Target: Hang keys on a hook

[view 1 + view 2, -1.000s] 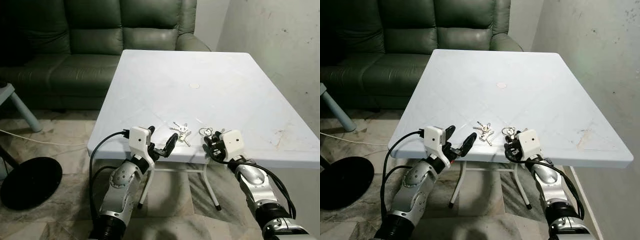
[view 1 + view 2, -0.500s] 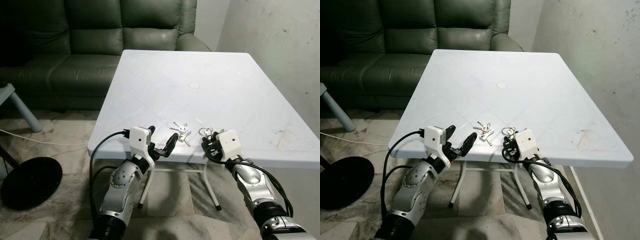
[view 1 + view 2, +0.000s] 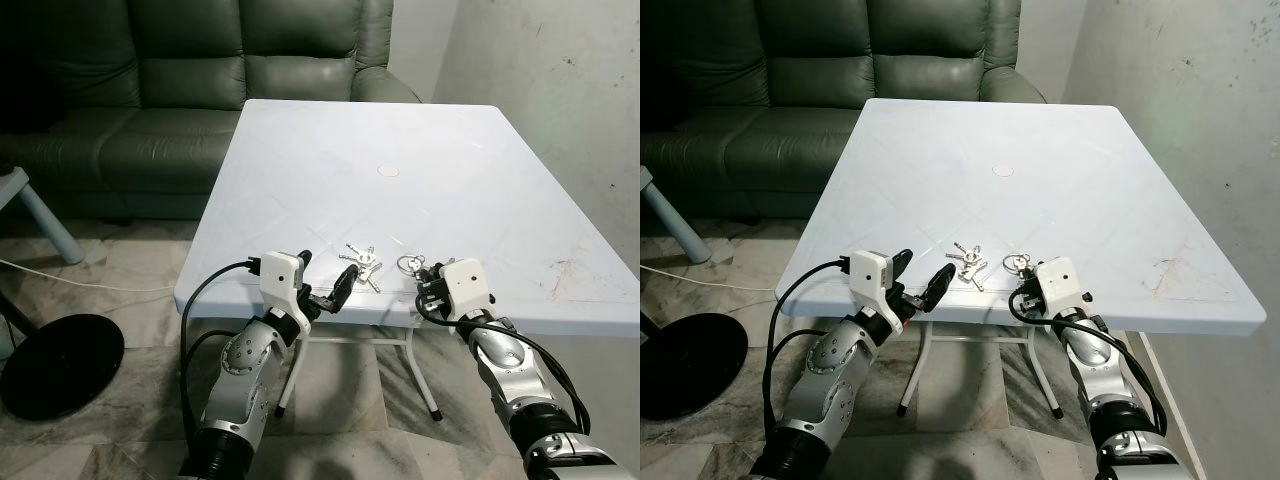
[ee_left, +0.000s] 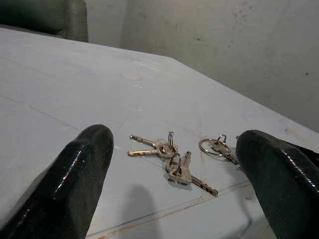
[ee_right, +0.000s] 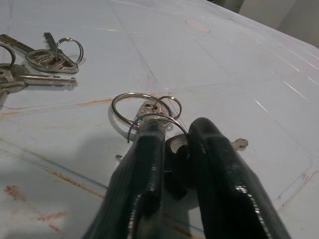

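— While both arms reach up to the near edge of the white worktop, how do the pincers stand?
— Left pincer gapes wide, empty, facing the loose keys. Right pincer is nipped onto the ringed key lying flat.
— Around them?
— Green sofa behind; bare wall on the right.

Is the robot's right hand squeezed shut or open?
Shut. In its wrist view the right hand's two black fingers press close together, pinching the silver key ring lying on the white table.
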`<state>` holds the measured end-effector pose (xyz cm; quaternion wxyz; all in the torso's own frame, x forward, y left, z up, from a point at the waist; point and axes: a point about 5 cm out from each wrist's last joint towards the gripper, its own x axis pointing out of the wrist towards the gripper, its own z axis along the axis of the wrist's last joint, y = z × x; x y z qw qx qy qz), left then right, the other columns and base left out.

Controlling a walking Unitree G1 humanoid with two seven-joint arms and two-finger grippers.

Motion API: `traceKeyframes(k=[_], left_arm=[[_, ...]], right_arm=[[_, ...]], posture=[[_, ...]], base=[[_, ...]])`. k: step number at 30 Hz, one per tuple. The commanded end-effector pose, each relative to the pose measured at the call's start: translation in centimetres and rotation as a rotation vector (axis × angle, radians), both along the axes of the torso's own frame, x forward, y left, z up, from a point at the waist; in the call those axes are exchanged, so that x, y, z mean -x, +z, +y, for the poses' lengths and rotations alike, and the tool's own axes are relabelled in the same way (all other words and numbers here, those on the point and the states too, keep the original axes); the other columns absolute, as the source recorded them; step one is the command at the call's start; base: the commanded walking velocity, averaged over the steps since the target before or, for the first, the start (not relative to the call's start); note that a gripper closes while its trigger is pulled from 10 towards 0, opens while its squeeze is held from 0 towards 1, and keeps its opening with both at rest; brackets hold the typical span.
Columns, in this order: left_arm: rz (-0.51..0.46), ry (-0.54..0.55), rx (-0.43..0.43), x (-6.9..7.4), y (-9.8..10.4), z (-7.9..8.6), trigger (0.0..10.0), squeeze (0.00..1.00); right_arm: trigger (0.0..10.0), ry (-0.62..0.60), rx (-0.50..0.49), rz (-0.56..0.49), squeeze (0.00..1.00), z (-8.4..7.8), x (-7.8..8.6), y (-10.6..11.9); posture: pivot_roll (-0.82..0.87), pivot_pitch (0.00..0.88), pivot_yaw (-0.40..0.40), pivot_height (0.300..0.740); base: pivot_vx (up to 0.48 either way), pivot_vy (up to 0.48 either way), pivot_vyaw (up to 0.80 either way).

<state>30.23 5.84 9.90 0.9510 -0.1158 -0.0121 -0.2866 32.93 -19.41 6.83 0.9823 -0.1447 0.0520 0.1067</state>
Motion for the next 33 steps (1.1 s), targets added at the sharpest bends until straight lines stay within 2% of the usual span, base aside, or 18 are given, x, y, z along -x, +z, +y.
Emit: traceKeyframes(k=[1,9,17,20,21,22,24,26,27,33], left_arm=[[0.003,-0.007,0.011,0.01,0.06,-0.43,10.0,0.00],[0.000,0.000,0.006,-0.06,0.10,-0.33,10.0,0.00],[0.002,0.005,0.005,-0.20,0.14,-0.20,10.0,0.00],[0.003,0.006,0.005,-0.23,0.14,-0.18,10.0,0.00],[0.003,0.006,0.007,-0.23,0.15,-0.17,10.0,0.00],[0.003,0.007,0.006,-0.23,0.15,-0.16,10.0,0.00],[0.005,0.008,0.006,-0.24,0.14,-0.14,10.0,0.00],[0.005,0.007,0.006,-0.24,0.16,-0.17,10.0,0.00],[0.003,0.007,0.006,-0.24,0.21,-0.19,10.0,0.00],[0.004,0.013,0.005,-0.24,0.20,-0.05,10.0,0.00]], right_arm=[[0.0,-0.027,-0.022,-0.016,0.00,-0.59,-0.08,0.34],[0.0,-0.019,-0.043,-0.002,0.00,-0.72,-0.12,0.34],[0.0,-0.045,-0.074,-0.031,0.00,-1.15,-0.12,0.70],[0.0,-0.058,-0.091,-0.005,0.00,-1.23,-0.24,0.56],[10.0,-0.057,-0.137,0.029,0.00,-1.16,-0.35,0.36],[10.0,-0.053,-0.169,0.025,1.00,-1.11,-0.38,0.44],[10.0,-0.050,-0.186,0.014,1.00,-1.07,-0.40,0.58],[10.0,-0.066,-0.158,0.032,1.00,-1.12,-0.47,0.42],[10.0,-0.075,-0.129,0.050,0.00,-1.10,-0.54,0.27],[10.0,-0.067,-0.150,0.057,0.00,-0.99,-0.48,0.17]], posture=[[0.02,0.000,-0.049,0.732],[0.02,0.000,-0.044,0.732],[0.01,0.000,-0.038,0.732],[0.01,0.000,-0.039,0.732],[0.01,0.000,-0.039,0.732],[0.01,0.000,-0.039,0.732],[0.01,0.000,-0.037,0.732],[0.02,0.000,-0.038,0.732],[0.02,0.000,-0.037,0.732],[0.02,0.000,-0.034,0.732]], base=[[0.000,0.000,0.00],[0.000,0.000,0.00],[0.000,0.000,0.00],[0.000,0.000,0.00],[0.000,0.000,0.00],[0.000,0.000,0.00],[0.000,0.000,0.00],[0.000,0.000,0.00],[0.000,0.000,0.00],[0.000,0.000,0.00]])
